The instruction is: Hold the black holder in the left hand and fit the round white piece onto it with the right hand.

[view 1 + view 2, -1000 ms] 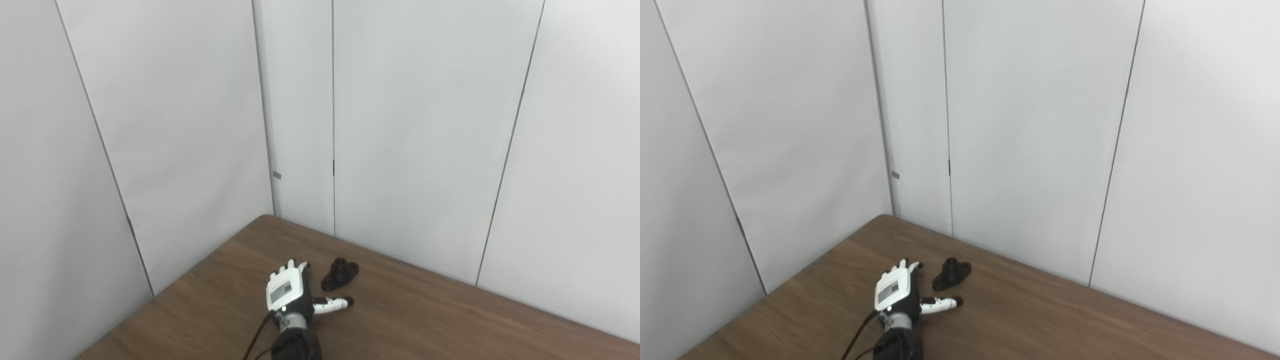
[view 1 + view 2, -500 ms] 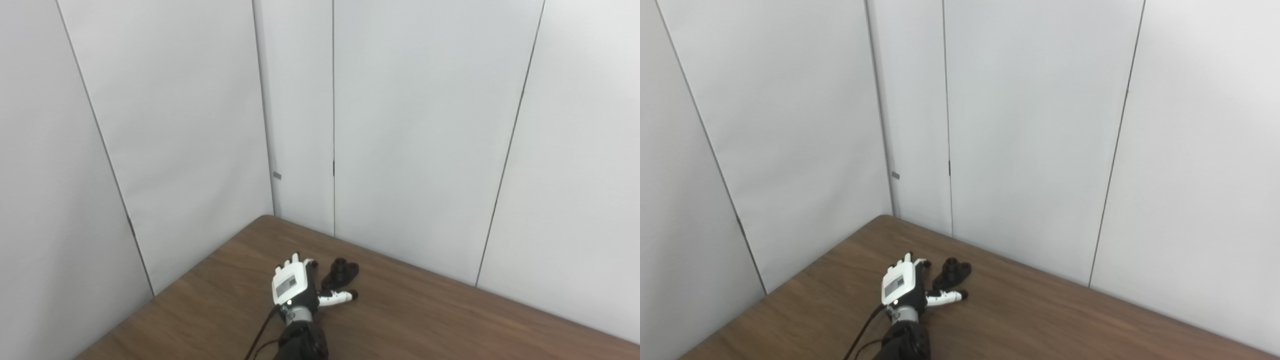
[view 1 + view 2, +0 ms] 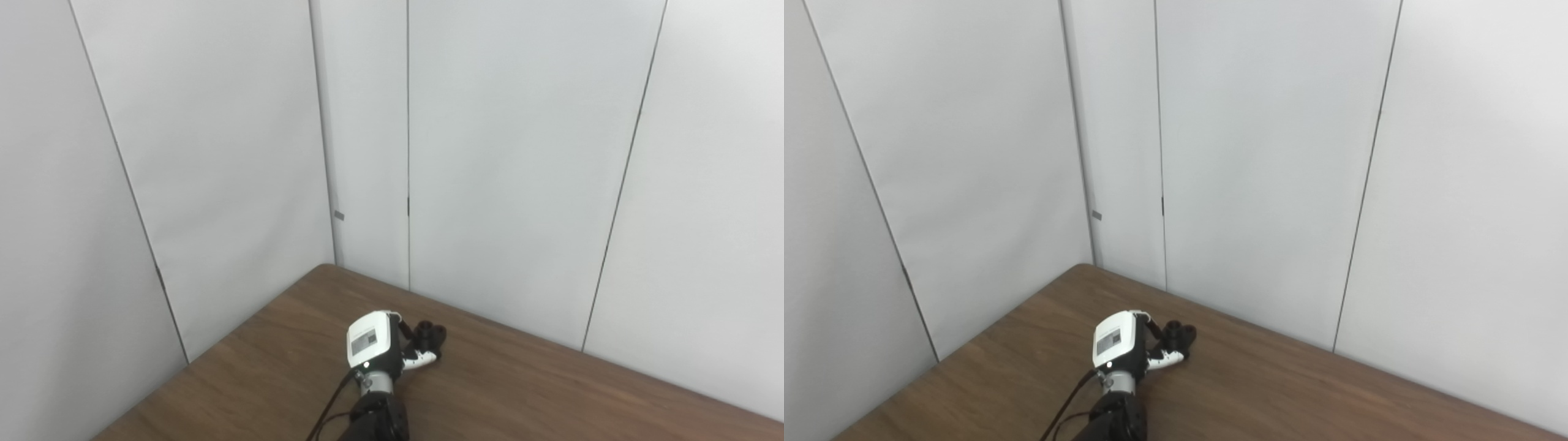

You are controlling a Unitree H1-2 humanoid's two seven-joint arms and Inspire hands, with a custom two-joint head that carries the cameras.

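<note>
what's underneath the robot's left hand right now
The left hand is curled over the black holder, whose far end pokes out on the brown table. The rest is covered, so a firm grip cannot be confirmed.

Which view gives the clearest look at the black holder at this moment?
Neither has much edge. The left eye view shows the black holder slightly better, poking out to the right of the left hand, whose fingers curl onto it. The right eye view shows the same exposed end; the hand hides the rest in both.
</note>
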